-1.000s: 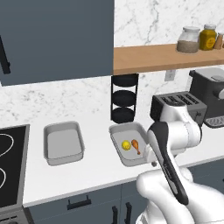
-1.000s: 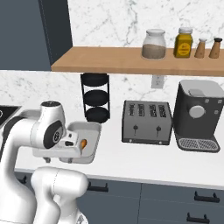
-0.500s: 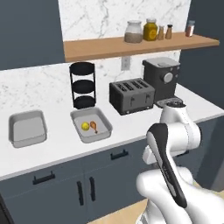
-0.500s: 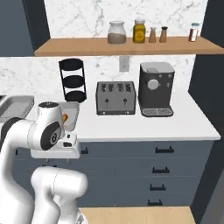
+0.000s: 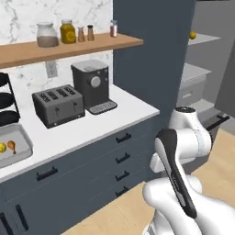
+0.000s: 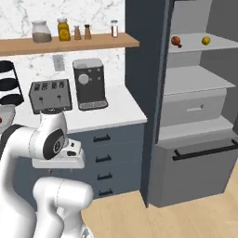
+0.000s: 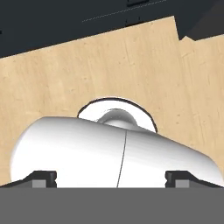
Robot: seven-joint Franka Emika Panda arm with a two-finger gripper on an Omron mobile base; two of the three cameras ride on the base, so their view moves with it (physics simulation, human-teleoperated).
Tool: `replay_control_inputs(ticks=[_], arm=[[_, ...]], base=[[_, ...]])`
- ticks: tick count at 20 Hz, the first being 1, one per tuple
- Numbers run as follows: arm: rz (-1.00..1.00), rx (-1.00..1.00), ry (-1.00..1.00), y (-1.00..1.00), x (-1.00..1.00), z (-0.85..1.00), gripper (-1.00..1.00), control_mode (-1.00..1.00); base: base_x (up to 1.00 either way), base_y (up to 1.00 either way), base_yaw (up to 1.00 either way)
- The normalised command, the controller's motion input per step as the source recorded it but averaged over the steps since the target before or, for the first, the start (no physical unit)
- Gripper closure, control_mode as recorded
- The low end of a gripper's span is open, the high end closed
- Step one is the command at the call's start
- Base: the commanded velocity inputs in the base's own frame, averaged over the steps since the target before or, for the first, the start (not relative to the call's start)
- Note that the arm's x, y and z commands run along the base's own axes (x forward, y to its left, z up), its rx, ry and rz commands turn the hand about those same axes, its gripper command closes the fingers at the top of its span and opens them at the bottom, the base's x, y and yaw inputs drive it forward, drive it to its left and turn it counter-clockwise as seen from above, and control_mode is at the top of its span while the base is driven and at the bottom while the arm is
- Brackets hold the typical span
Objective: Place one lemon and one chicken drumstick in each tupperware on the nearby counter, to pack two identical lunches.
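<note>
Left base view: tupperware [image 5: 22,151] lies long axis running away from counter [image 5: 92,128] edge; gripper [image 7: 111,178] fingers apart.

No readable text, label, brand, number or sign anywhere (checked on the shelf jars [image 5: 57,34] at upper left, the toaster [image 5: 58,106], the coffee machine [image 5: 92,85] and the cabinet fronts).

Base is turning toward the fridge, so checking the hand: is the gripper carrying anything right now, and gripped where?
Nothing is held. In the hand view the gripper stands open, fingertips wide apart with no item between them.
</note>
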Motion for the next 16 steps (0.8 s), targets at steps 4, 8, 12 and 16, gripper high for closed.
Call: replay_control_inputs(ticks=[4, 8, 12, 16], arm=[[0.00, 0.00, 0.00, 0.00, 0.00, 0.00, -1.00, 1.00], [0.00, 0.00, 0.00, 0.00, 0.00, 0.00, -1.00, 1.00], [0.00, 0.00, 0.00, 0.00, 0.00, 0.00, -1.00, 1.00], [0.00, 0.00, 0.00, 0.00, 0.00, 0.00, -1.00, 1.00]], base=[[0.67, -1.00, -0.24], [0.87, -1.00, 0.04], [0.74, -1.00, 0.24], [0.52, -1.00, 0.27]])
